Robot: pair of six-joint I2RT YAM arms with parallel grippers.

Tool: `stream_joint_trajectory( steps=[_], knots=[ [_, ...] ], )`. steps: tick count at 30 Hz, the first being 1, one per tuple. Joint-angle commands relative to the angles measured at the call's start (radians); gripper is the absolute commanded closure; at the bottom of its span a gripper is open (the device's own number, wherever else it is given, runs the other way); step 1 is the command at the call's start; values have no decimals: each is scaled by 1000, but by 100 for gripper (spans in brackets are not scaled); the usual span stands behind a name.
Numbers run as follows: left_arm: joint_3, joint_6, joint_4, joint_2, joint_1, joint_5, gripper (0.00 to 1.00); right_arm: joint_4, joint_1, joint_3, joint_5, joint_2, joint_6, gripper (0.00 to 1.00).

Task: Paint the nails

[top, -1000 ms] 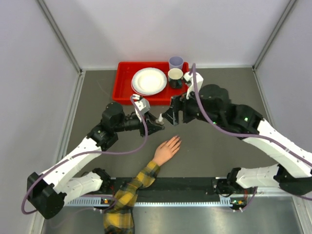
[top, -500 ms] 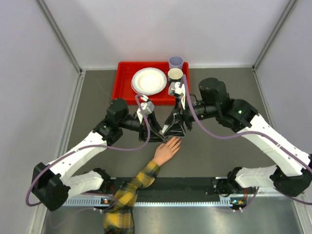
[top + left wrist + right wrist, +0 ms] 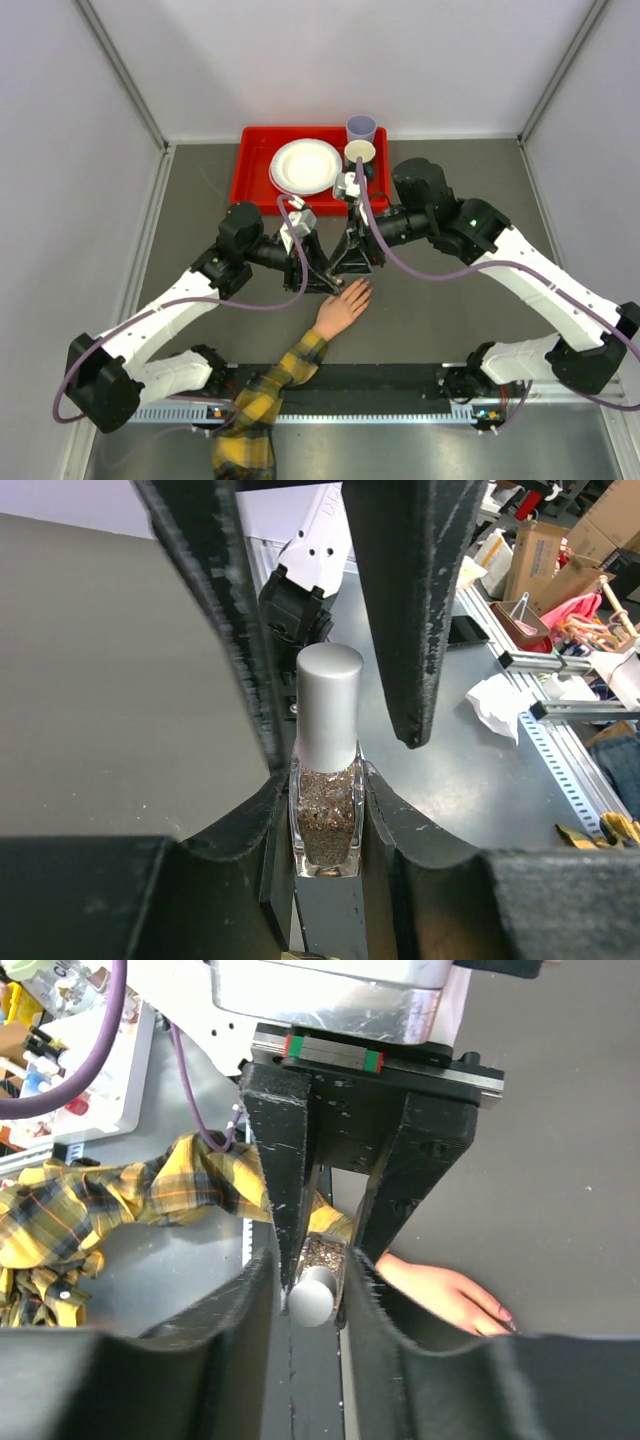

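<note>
A small clear bottle [image 3: 326,825] of glittery brown polish with a silver cap [image 3: 328,705] stands upright in my left gripper [image 3: 326,815], which is shut on its glass body. In the top view the left gripper [image 3: 320,274] meets my right gripper [image 3: 346,266] just above the pale mannequin hand [image 3: 340,306]. The right gripper [image 3: 312,1292] straddles the cap [image 3: 312,1298], its fingers [image 3: 415,600] close on both sides. Whether they press it does not show. The nails [image 3: 503,1314] lie on the fingertips, right of the bottle. The arm wears a yellow plaid sleeve [image 3: 262,392].
At the back stands a red tray [image 3: 250,178] with a white plate [image 3: 305,165]. A dark mug [image 3: 360,152] and a lilac cup [image 3: 361,128] stand at its right end. A black rail [image 3: 400,378] runs along the near edge.
The right gripper swung left and down to the bottle and its jaws narrowed around the cap. The left gripper carried the bottle closer to the hand, then held still.
</note>
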Motion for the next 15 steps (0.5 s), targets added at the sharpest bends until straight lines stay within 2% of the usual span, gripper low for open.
stream_joint_trajectory(
  steps=[1, 2, 3, 5, 10, 12, 13, 14, 15],
  knots=[
    [46, 44, 20, -25, -2, -26, 100, 14, -12, 19, -41, -9, -29, 77],
    [46, 58, -4, -30, -4, -81, 100, 8, -12, 19, -34, -7, -26, 84],
    [47, 71, -21, -39, -1, -111, 100, 3, -12, 22, -19, -1, -20, 95],
    [52, 110, -67, -51, 1, -184, 100, 5, -12, 20, -13, 2, -7, 100],
    [32, 115, -52, -94, 24, -368, 100, 67, -11, -33, 39, 2, 79, 100],
    [12, 110, -26, -126, 28, -425, 100, 110, 5, -61, 117, -4, 144, 100],
    [6, 108, -26, -137, 30, -497, 100, 141, 27, -81, 177, -12, 165, 100],
    [2, 108, -24, -157, 30, -537, 100, 152, 50, -87, 317, -12, 200, 100],
    [-9, 108, -24, -166, 30, -580, 100, 158, 130, -89, 408, -7, 214, 100]
  ],
)
